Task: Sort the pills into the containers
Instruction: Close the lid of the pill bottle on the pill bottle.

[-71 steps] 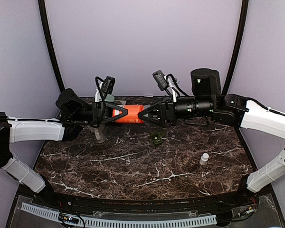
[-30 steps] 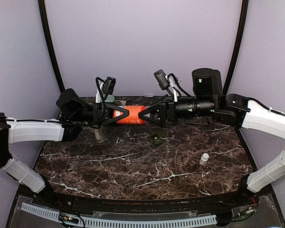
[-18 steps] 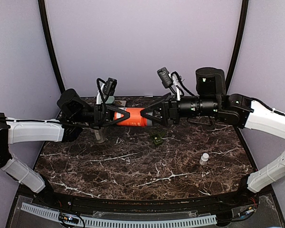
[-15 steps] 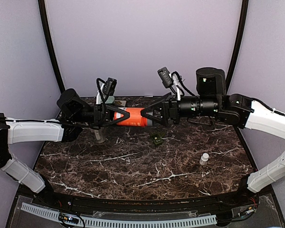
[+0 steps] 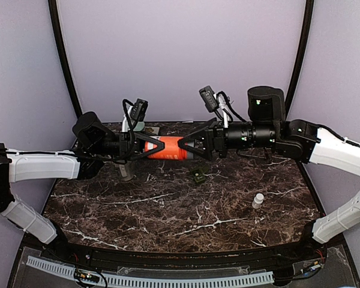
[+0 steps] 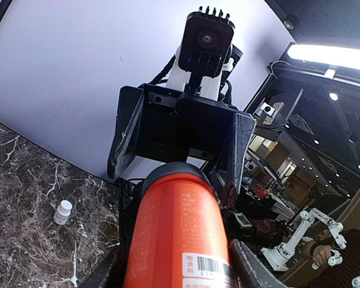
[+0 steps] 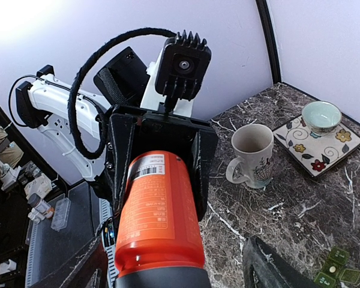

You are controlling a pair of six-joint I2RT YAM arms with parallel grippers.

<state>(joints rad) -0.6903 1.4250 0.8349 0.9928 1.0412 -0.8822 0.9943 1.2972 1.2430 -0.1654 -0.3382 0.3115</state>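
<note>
Top external view: a smooth orange bottle (image 5: 167, 148), a plain cylinder with a white barcode label, hangs level in the air above the back of the desk (image 5: 168, 210), a dark slab of marble pattern with white veins. The left hand (image 5: 152, 148) clamps one end, its black fingers pressed against the plastic on both sides. The right hand (image 5: 183, 147) faces it at the other end, where the bottle ends in a dark rim; its angular black fingers are spread wide and flank that end with a gap, not gripping. On the desk below lies a small green compartmented piece (image 5: 198, 176) of clear plastic, and well to the right stands a small white bottle (image 5: 258, 200) with a round cap. A beige ceramic mug (image 7: 252, 155) with a looped handle stands near the back left, beside a square flowered plate (image 7: 342, 139) that carries a pale glazed bowl (image 7: 321, 114).
</note>
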